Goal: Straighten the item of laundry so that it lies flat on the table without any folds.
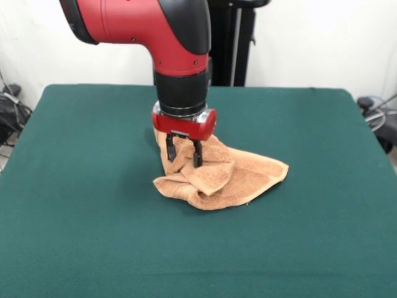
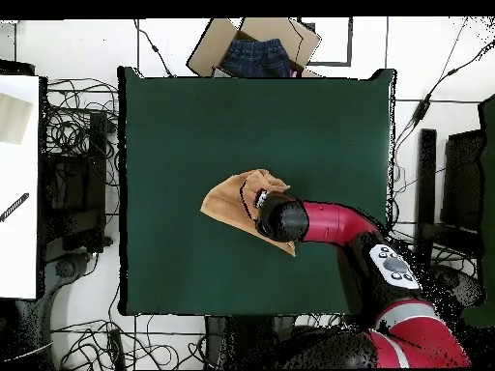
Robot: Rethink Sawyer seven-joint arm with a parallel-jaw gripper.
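- Near the middle of the table (image 1: 74,205) you have the towel (image 1: 245,177), bunched and folded over itself rather than spread out.
- No brand, label or writing on it can be read in either view.
- From the front you see the gripper (image 1: 183,155) pointing straight down, its two dark fingers (image 1: 170,149) set wide apart with a raised ridge of cloth standing between them; whether they actually pinch that ridge you cannot tell.
- From the front you also see the heap's shape: a thick rolled fold along the near edge and one flatter corner running out to the picture's right.
- Overhead, the arm's wrist covers the gripper and much of the cloth, so the fingers do not show there.
- What the overhead view does give you is the outline: the towel's long axis lies diagonally across the table top, one end poking out from under the wrist.
- Only overhead do you see a cardboard box (image 2: 215,50) holding dark blue cloth (image 2: 256,58) just beyond the table's far edge.
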